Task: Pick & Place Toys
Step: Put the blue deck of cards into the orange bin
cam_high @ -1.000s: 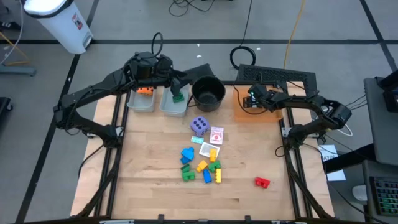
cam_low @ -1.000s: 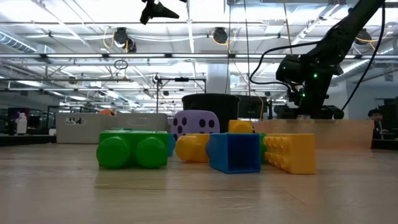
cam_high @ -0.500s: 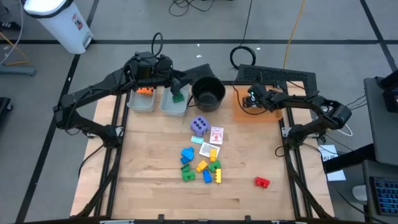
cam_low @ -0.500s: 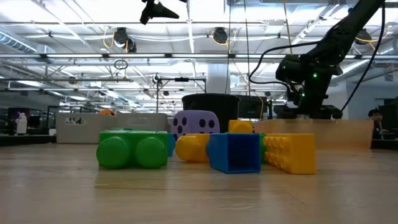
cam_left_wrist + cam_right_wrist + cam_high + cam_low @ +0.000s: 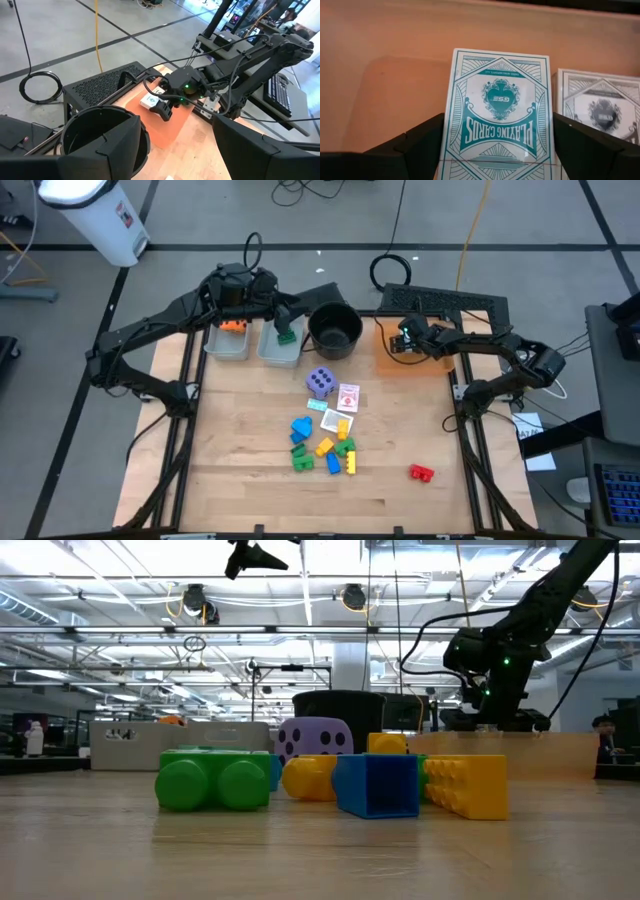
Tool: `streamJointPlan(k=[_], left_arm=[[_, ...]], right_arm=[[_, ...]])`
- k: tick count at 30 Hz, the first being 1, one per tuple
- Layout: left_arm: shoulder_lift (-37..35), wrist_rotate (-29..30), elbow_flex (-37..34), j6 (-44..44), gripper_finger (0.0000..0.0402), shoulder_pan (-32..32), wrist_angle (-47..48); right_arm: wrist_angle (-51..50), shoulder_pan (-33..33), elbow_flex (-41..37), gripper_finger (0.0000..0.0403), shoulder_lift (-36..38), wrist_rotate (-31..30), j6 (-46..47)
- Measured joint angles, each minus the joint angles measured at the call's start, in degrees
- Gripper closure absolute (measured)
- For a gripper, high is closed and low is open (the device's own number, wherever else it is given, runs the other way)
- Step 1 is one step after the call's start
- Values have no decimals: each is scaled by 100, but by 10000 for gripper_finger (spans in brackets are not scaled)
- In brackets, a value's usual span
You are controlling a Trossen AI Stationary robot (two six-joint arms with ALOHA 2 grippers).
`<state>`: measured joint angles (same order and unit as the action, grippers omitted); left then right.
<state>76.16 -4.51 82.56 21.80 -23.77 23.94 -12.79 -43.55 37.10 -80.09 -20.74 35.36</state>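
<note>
The right gripper (image 5: 400, 340) is hovering over the orange tray (image 5: 432, 360) at the table's far right corner, its 2 fingers (image 5: 420, 145) clamping a teal-backed playing-card box (image 5: 497, 112); a 2nd, grey-backed box (image 5: 600, 112) is lying just beside it. The left gripper (image 5: 290, 320) is hanging over the grey bins (image 5: 232, 346) beside the round black pot (image 5: 334, 328), fingers standing apart (nothing between them). Mid-table, the purple die (image 5: 320, 382), picture cards (image 5: 347, 397) and clustered blocks (image 5: 325, 448) are waiting; a red block (image 5: 421, 472) is sitting well apart.
</note>
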Motion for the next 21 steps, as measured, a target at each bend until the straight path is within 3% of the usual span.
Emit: streamJointPlan(k=[21], left_arm=[[0, -2, 0, -9, 147, 0, 2]], right_arm=[[162, -229, 2, 54, 2, 449, 118]])
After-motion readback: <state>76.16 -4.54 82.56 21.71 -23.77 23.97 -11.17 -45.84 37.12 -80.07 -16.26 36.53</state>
